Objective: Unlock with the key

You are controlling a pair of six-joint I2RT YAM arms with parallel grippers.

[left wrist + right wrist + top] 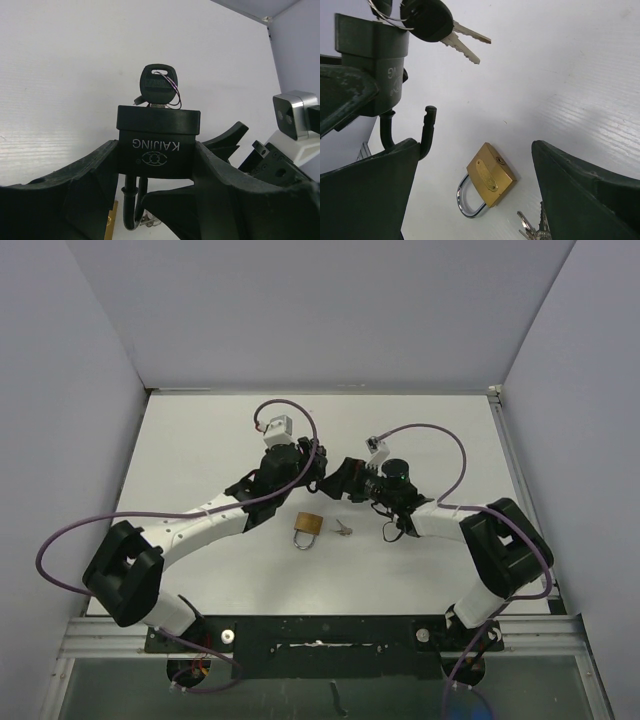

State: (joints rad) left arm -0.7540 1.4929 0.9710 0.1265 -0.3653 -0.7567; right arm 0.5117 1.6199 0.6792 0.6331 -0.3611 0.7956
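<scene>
My left gripper point(159, 167) is shut on a black padlock point(159, 142) marked KAIJING and holds it above the table, keyhole end away from the wrist. A black-headed key point(159, 85) sits in its keyhole. In the right wrist view the padlock point(377, 70) is at the upper left; its black shackle point(427, 131) hangs with the free end out of the body. Spare keys point(445, 27) dangle from the ring. My right gripper point(475, 147) is open and empty, just right of the padlock. In the top view the two grippers point(318, 465) point(347, 480) meet at mid-table.
A brass padlock point(307, 527) with a chrome shackle lies flat on the table below the grippers, also in the right wrist view point(490, 175). A small bunch of silver keys point(343, 530) lies just right of it. Grey walls enclose the white table point(200, 450).
</scene>
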